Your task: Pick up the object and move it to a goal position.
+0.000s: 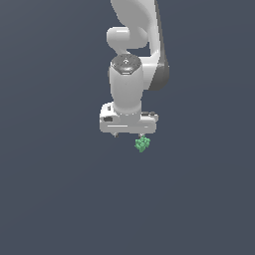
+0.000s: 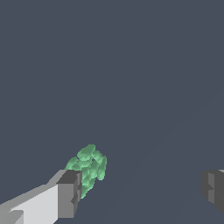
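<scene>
End effector [image 2: 140,190] is spread wide open, holding nothing, and the little green object [image 2: 87,168] sits right against one finger [image 2: 70,192].

We see bare simulated scene, no real room: flat, uniform slate-grey backdrop [image 1: 50,199] fills every corner of both views; smooth, untextured white arm [image 1: 127,84] at upper centre looks computer-rendered.

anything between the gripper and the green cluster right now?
Nothing visible. In the wrist view the green cluster sits right beside one finger, the other finger far across an open gap. The gripper is open, with the cluster at its exterior-view right end. Actual contact with that finger can't be confirmed. No goal marker shows.
</scene>
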You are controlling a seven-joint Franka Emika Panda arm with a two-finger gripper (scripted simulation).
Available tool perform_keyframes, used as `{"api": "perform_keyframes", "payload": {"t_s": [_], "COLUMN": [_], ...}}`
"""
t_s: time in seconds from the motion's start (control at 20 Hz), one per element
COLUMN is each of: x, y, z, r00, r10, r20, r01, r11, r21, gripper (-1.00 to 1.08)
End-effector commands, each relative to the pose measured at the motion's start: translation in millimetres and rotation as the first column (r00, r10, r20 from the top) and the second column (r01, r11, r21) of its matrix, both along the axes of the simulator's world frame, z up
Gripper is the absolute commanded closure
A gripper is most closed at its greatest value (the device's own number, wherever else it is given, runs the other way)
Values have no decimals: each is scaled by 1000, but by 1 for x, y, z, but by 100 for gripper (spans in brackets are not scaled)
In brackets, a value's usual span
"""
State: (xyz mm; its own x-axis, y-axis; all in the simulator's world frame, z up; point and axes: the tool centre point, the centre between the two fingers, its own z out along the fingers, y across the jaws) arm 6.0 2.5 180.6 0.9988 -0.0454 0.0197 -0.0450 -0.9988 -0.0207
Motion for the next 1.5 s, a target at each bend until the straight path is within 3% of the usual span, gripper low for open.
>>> {"api": "perform_keyframes", "payload": {"t_s": [0.0,0.5,0.95,1.45], "x": [0,2,1,-7], "y": [0,-26,-21,-2], "z": [0,-7,-10,-24], "r00": [1000,997,994,973], "r10": [0,-82,-107,-230], "r20": [0,3,1,-8], "r01": [0,82,107,230], "r11": [1000,997,994,973], "r21": [0,12,11,9], "gripper": [-92,-92,-92,-92]}}
